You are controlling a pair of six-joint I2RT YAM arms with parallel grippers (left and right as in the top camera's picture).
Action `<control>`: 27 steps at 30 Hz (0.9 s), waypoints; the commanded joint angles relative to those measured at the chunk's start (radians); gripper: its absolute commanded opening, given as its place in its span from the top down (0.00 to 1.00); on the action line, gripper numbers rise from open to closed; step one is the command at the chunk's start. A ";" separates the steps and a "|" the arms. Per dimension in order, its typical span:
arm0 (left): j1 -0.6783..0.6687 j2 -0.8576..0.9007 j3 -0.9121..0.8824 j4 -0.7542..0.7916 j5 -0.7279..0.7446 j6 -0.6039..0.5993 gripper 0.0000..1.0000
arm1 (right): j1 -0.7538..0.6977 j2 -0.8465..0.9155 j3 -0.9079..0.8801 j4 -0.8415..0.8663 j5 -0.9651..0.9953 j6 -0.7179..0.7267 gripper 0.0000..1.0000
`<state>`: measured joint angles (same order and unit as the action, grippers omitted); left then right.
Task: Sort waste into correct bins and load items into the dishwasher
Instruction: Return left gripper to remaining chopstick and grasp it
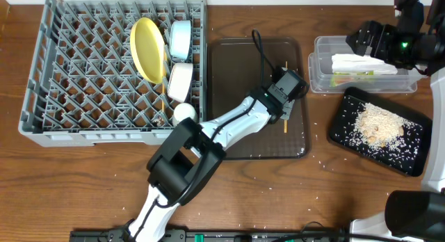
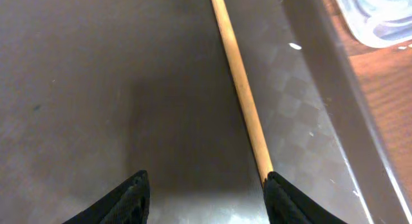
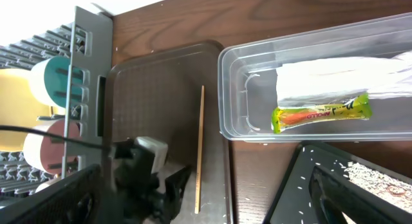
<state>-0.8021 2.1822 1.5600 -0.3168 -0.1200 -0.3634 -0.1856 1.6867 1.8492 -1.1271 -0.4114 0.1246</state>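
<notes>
Left gripper is low over the brown serving tray, fingers partly spread with nothing between them. The single wooden chopstick lies flat on that tray, its middle part right at one fingertip; I can't tell if they touch. Right gripper hangs near the clear rectangular plastic tub, fingers as wide as they go, empty. In the tub I see the crumpled white paper wrapper and the green-and-yellow sachet. Beige rice scraps sit on the flat black tray. The large grey plastic dish rack holds the round yellow plate, light blue bowl, white bowl and small white cup.
</notes>
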 commanded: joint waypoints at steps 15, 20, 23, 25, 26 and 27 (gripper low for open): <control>-0.013 0.046 0.006 0.085 -0.041 0.071 0.41 | 0.003 0.001 -0.002 0.000 -0.004 -0.006 0.01; -0.014 0.020 0.006 0.089 -0.056 0.097 0.41 | 0.003 0.001 -0.002 0.000 -0.004 -0.006 0.01; -0.018 0.027 0.006 0.086 -0.053 0.096 0.41 | 0.003 0.001 -0.002 0.000 -0.004 -0.007 0.01; -0.023 0.039 0.006 0.086 -0.053 0.092 0.41 | 0.003 0.001 -0.002 0.000 -0.004 -0.006 0.01; -0.025 0.046 0.006 0.087 -0.053 0.084 0.41 | 0.004 0.001 -0.002 0.000 -0.004 -0.007 0.01; -0.029 0.053 0.006 0.090 -0.053 0.074 0.41 | 0.003 0.001 -0.002 0.000 -0.004 -0.006 0.01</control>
<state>-0.8177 2.2257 1.5600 -0.2283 -0.1574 -0.2871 -0.1856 1.6867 1.8492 -1.1271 -0.4114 0.1246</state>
